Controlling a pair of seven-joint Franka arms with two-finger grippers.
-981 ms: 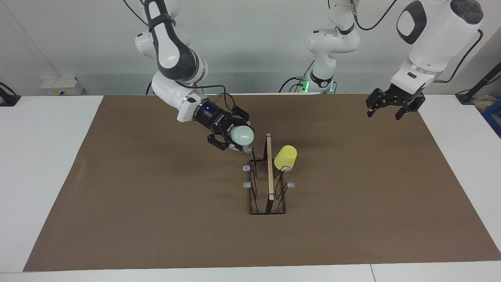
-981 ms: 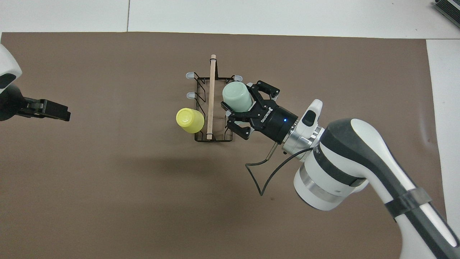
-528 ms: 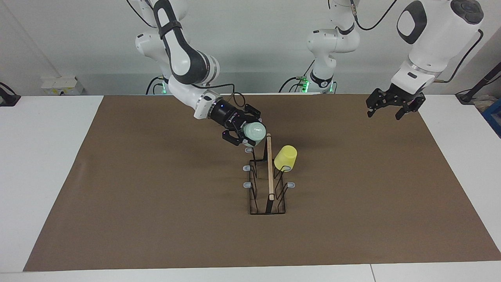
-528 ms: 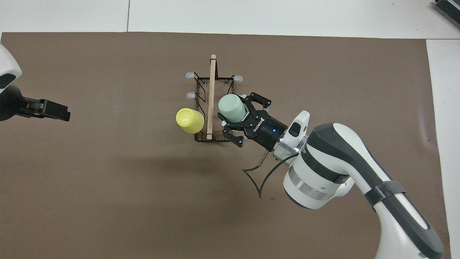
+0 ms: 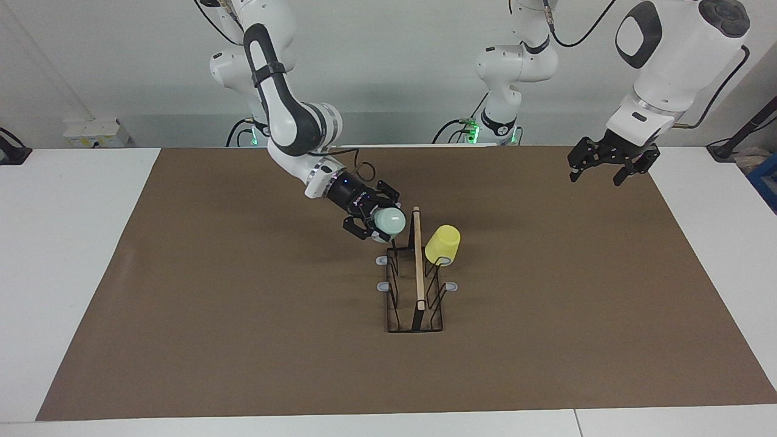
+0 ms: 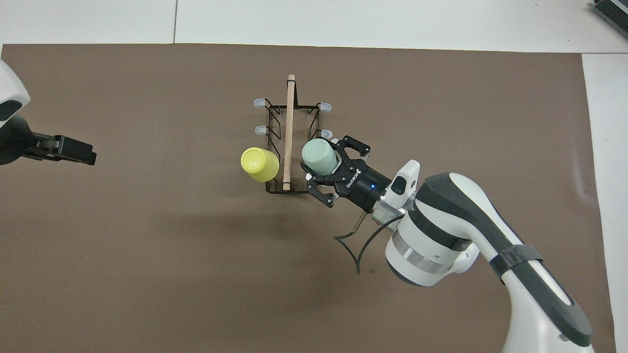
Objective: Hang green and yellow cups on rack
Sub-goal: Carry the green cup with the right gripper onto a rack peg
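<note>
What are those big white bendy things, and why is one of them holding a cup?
They are two robot arms at a table. One picture looks at them from across the table, the other looks down from above. Each arm ends in a pincer. On the brown mat stands a black wire rack with a wooden bar on top and pegs for cups. The yellow cup already hangs upside down on a peg. The right pincer is shut on the green cup, holding it at the rack's end nearest the robots. The left pincer waits open, up in the air over the mat's edge.
</note>
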